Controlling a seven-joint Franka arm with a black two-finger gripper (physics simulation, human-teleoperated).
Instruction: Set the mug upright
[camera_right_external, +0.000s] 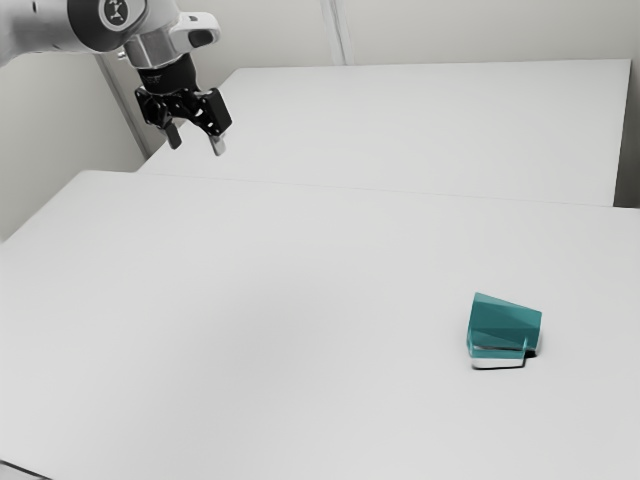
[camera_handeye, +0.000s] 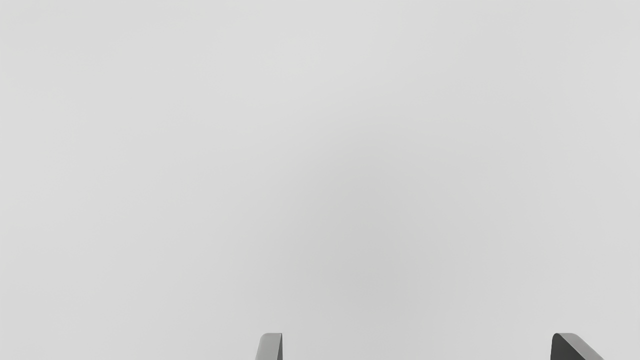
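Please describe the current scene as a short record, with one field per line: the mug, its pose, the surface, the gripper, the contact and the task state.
mug: teal mug, toward the exterior view's right
pose: lying on its side
surface: plain, whitish table
gripper: black gripper, at the exterior view's upper left, fingers apart with nothing between them
contact: none between gripper and mug; a wide gap separates them
task state: mug not upright
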